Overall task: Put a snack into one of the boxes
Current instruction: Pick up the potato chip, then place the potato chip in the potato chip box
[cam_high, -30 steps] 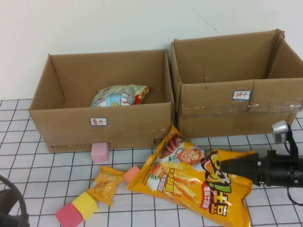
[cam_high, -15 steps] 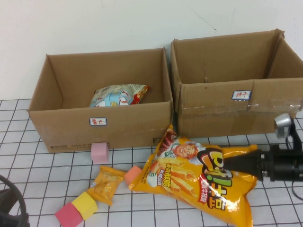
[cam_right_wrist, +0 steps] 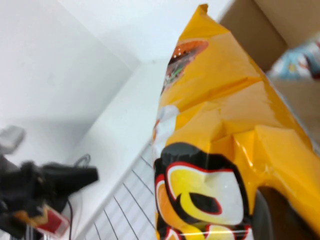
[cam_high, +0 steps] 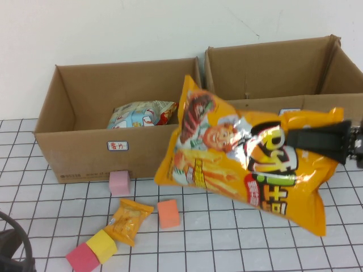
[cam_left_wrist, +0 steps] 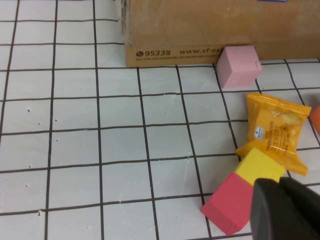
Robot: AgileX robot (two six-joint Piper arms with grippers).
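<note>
Moved: large orange snack bag (cam_high: 244, 161) now lifting off the grid table (cam_high: 57, 204), center frame.
Axis: running upper left to lower right.
Right gripper (cam_high: 292, 139): clamping the bag, right side.
Left gripper (cam_left_wrist: 285, 210): lower left; jaws, cannot tell.

the right gripper (cam_high: 295, 139) is matte black, with long flat tapering fingers (cam_high: 317, 137). the left gripper (cam_left_wrist: 285, 210) shows as a smooth, rounded black shape, with a black cable (cam_high: 17, 241) curving nearby.
</note>
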